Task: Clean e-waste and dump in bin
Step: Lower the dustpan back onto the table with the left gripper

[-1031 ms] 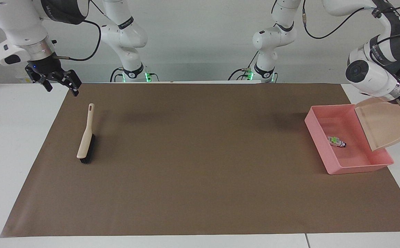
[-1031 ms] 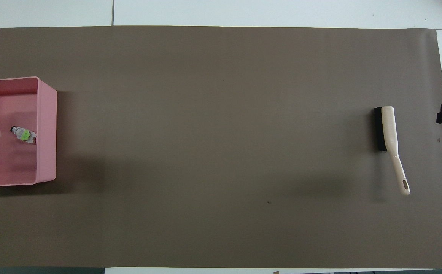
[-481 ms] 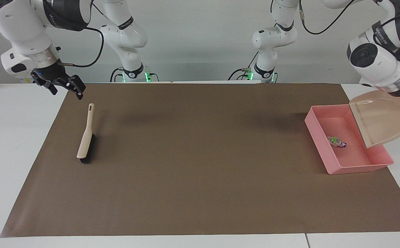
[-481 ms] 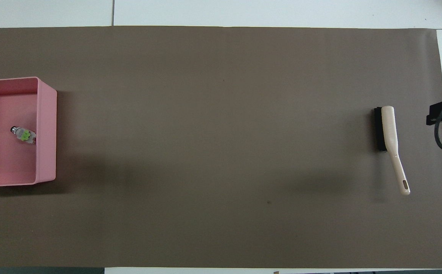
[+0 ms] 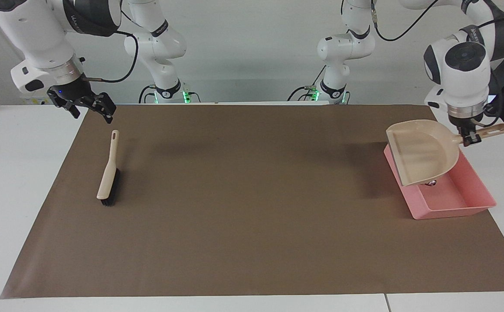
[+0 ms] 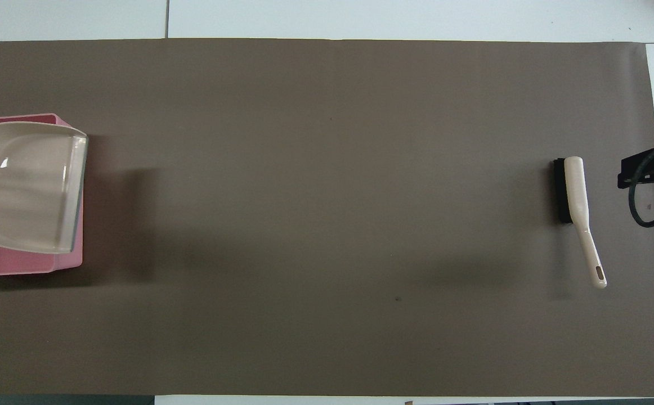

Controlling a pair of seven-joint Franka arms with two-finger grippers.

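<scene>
1. Now the beige plastic dustpan (image 5: 421, 151) sits nearly level over the shallow pink rectangular plastic bin (image 5: 473, 197); a second ago it hung steeply tipped at the bin's edge toward the left arm's end of the table.
2. Clenched on the dustpan's handle, the left gripper (image 5: 469, 138) holds it up, at about three o'clock in the facing view.
3. Inside the bin lies the e-waste, its small white-and-green block and tiny dark cylinder (image 5: 430, 183) now mostly hidden under the pan's lip; only a dark sliver shows.
4. From overhead the dustpan (image 6: 23, 185) covers most of the bin (image 6: 34, 264), at nine o'clock.
5. Fingers spread and holding nothing, the right gripper (image 5: 88, 106) has drifted toward the brown mat (image 5: 243, 208), hovering at ten o'clock over its corner.
6. Unmoved, the cream-handled black-bristled hand brush (image 5: 109, 175) lies on the mat.
</scene>
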